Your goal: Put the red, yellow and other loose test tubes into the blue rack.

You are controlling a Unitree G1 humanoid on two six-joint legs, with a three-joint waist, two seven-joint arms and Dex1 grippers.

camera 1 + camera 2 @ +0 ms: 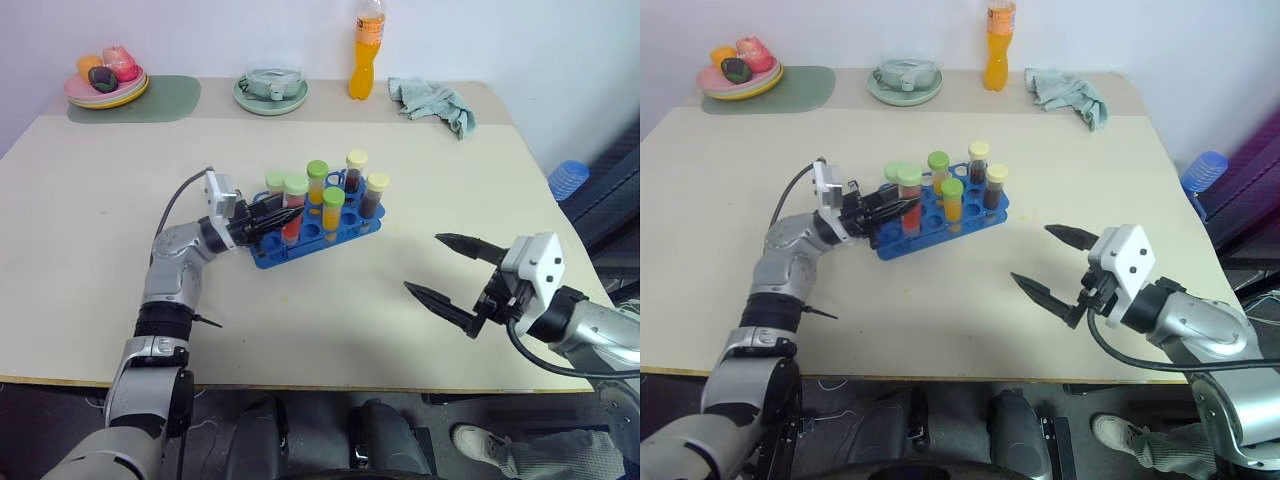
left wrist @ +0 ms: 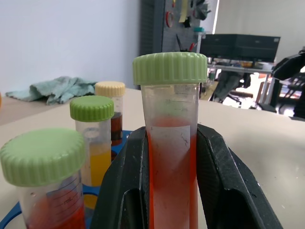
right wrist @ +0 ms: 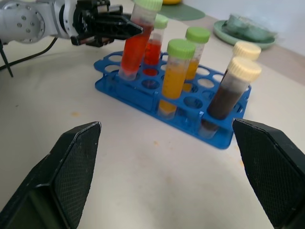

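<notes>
The blue rack (image 1: 272, 259) stands mid-table and holds several capped tubes: yellow ones (image 1: 332, 212), dark brown ones (image 1: 375, 196) and a red one (image 1: 275, 186). My left gripper (image 1: 287, 214) is shut on a red test tube (image 2: 171, 143) with a green cap. That tube leans, and its lower end is still above the rack's left end (image 3: 127, 72). My right gripper (image 1: 424, 262) is open and empty. It hovers over the table's front right, well away from the rack, with its fingers (image 3: 78, 152) pointing towards the rack.
Along the far edge stand an orange bottle (image 1: 367, 50), a teal cloth (image 1: 432, 103), a green dish (image 1: 271, 92) and a plate of fruit (image 1: 106, 85) on a green mat (image 1: 160, 100). A blue object (image 1: 568, 180) lies beyond the right edge.
</notes>
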